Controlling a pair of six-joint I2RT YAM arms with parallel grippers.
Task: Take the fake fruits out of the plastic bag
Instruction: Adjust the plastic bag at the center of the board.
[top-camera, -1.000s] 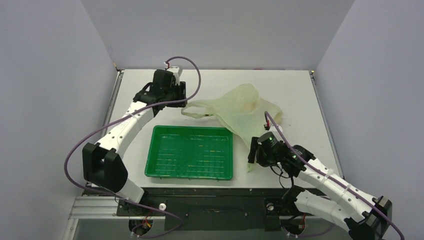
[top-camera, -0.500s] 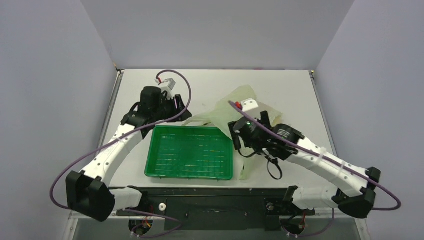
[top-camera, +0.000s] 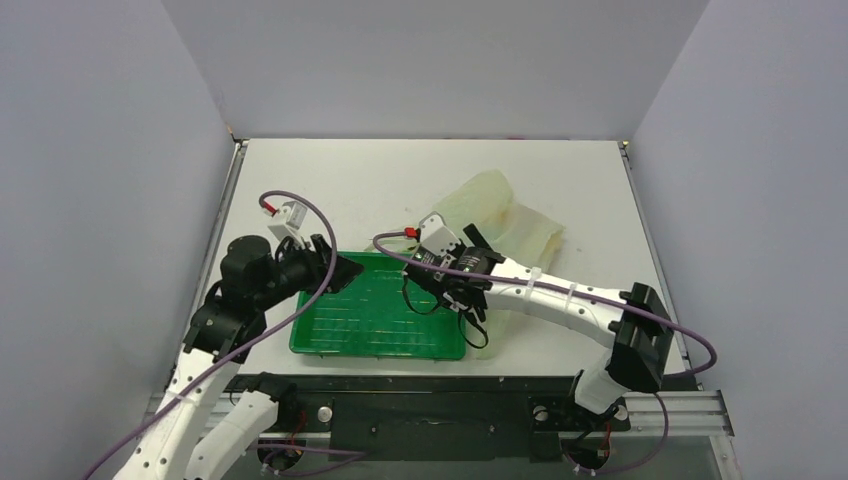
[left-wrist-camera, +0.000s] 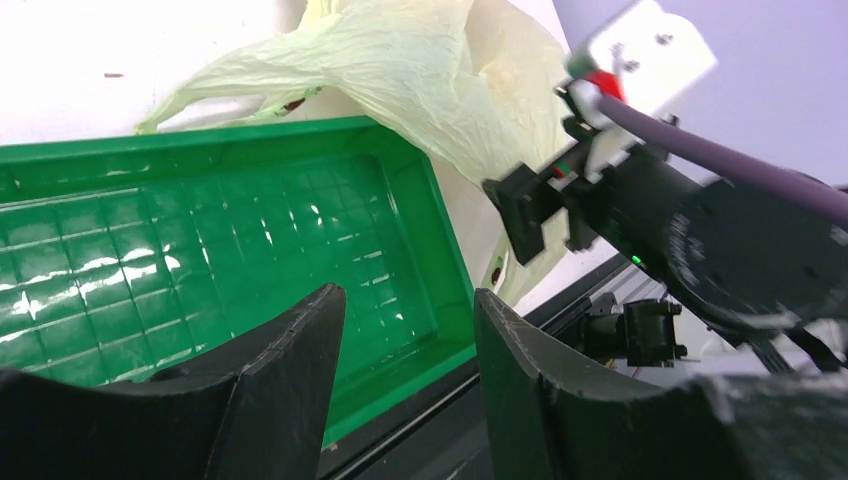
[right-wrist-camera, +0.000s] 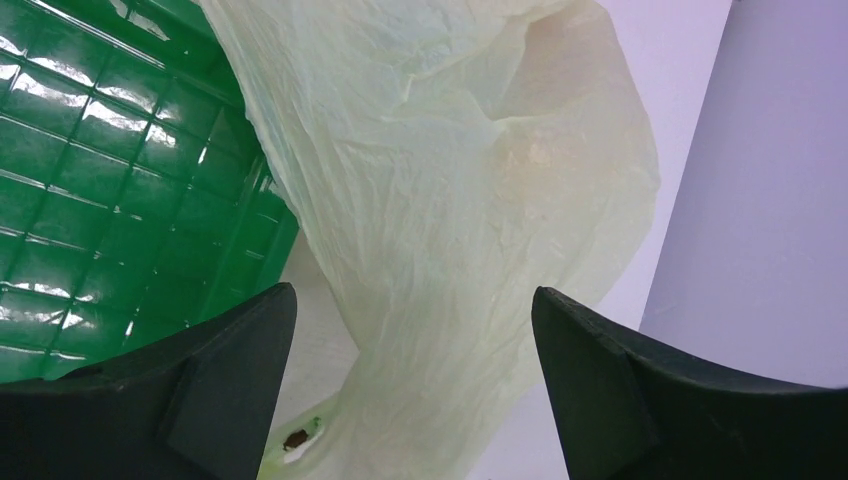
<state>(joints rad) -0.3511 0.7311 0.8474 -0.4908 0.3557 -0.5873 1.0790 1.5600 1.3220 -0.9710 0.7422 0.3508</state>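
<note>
On the white bench, to the right of a green tray, lies a thin, crinkled, pale yellow-green plastic bag. Its bulk is bunched on the bench behind the tray's right corner. One fold trails down along the tray's right rim toward the near edge.

No fruits can be seen outright. The bag bulges, and the right wrist view shows a faint warm tint through the film, so they are probably inside.

The right claw hovers with its fingers spread wide, the bag hanging in front of them and nothing gripped. The left claw is also released, with a gap between its fingers. It hovers high over the left part of the tray, well apart from the bag.

The film looks very light, limp and slippery. It would likely crumple and slide rather than hold a shape, and a pinch might catch only one layer. A handle loop stretched along the tray's far rim looks like the surest hold. The closed bottom end is the other option, for lifting and tipping.

The tray's raised rim lies under part of the bag and may snag it. The right arm also crosses the space between the left claw and the bag.
</note>
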